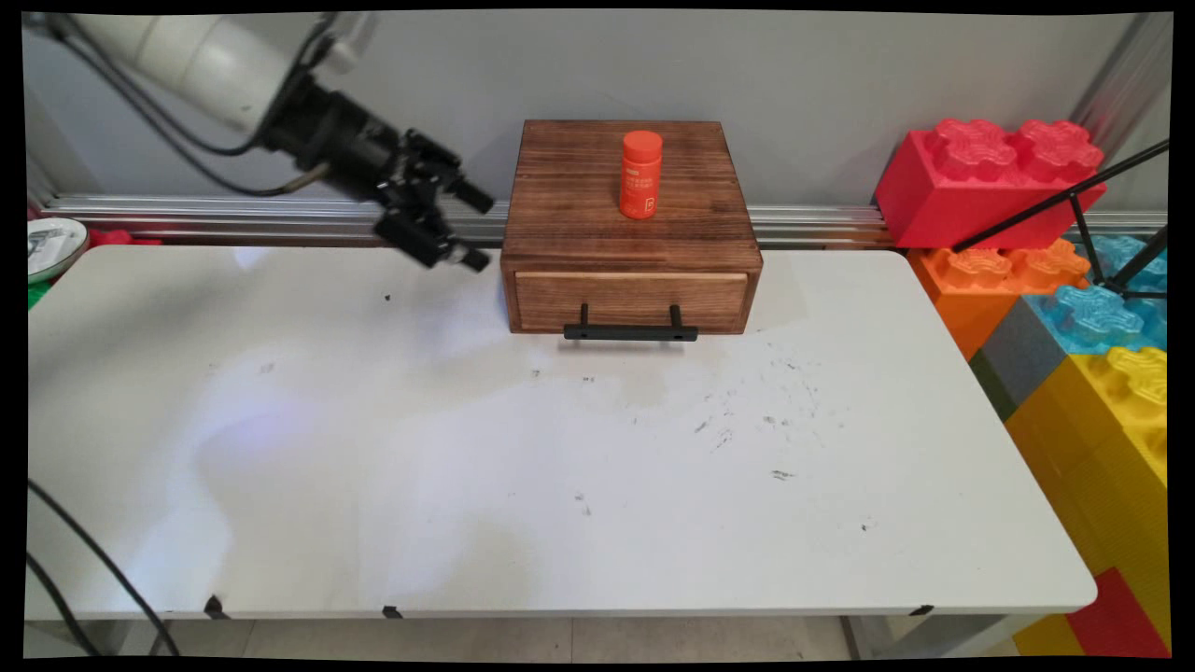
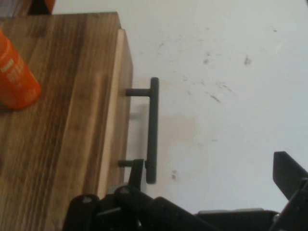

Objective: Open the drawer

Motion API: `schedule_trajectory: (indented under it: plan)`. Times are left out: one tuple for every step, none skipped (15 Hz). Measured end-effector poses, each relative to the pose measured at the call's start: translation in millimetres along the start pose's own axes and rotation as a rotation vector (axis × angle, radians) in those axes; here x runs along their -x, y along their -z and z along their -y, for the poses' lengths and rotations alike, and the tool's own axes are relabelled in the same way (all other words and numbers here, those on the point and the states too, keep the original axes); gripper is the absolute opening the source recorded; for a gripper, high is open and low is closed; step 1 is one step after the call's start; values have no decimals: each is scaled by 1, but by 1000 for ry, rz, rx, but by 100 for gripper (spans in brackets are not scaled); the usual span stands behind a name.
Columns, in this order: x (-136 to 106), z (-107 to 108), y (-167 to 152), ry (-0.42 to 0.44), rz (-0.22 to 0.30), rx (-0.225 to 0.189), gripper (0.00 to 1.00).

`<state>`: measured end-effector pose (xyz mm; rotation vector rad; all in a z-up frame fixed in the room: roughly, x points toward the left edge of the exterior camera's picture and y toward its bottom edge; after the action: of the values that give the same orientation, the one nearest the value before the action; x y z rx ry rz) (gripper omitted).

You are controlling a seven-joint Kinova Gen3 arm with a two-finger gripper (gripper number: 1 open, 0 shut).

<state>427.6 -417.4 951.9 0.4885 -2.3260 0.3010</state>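
The fingers [image 1: 470,258] are hanging in the air above the table's [image 1: 467,467] far edge, just left of a wooden box [image 1: 579,224]. They are spread wide and gripping nothing. The box is sitting against the middle of the far edge, and its single drawer is facing the near side and looking closed. In the hand view one of the fingers [image 2: 138,174] is showing close to one end of the drawer's black handle [image 2: 153,130]. Whether it is touching the handle is not clear, and the other finger is lying well out over bare table [image 2: 231,72]. The handle [image 1: 630,332] is a thin bar carried on two short posts, so a narrow gap is showing between it and the drawer front. An orange bottle [image 1: 640,175] is standing upright near the middle of the box's top, and in the hand view the bottle [image 2: 14,77] is well away from the handle. The table is white, scuffed with dark marks right of centre. A metal rail [image 1: 233,219] is running along the grey wall [image 1: 467,84] behind it, and big toy bricks [image 1: 980,177] are piled past the right edge.
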Motion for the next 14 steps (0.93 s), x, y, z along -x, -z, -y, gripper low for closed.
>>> schedule_trajectory:
  plan:
    - [-7,1,-6,-5,8,-8,100]
    - [-15,1,-14,-12,19,-19,100]
    - [-21,2,-21,-18,29,-26,100]
    - [-30,3,-35,-26,48,-36,100]
    - [-36,3,-49,-31,69,-43,100]
    - [-41,3,-64,-36,92,-47,100]
    - [-44,3,-77,-42,114,-47,100]
    - [-46,2,-90,-48,135,-47,100]
    - [-48,2,-106,-55,159,-46,100]
    - [-49,1,-121,-61,180,-44,100]
    - [-49,1,-130,-64,192,-43,100]
    - [-49,0,-143,-65,207,-38,100]
    - [-50,-1,-158,-66,224,-33,100]
    - [-50,-1,-171,-67,237,-32,100]
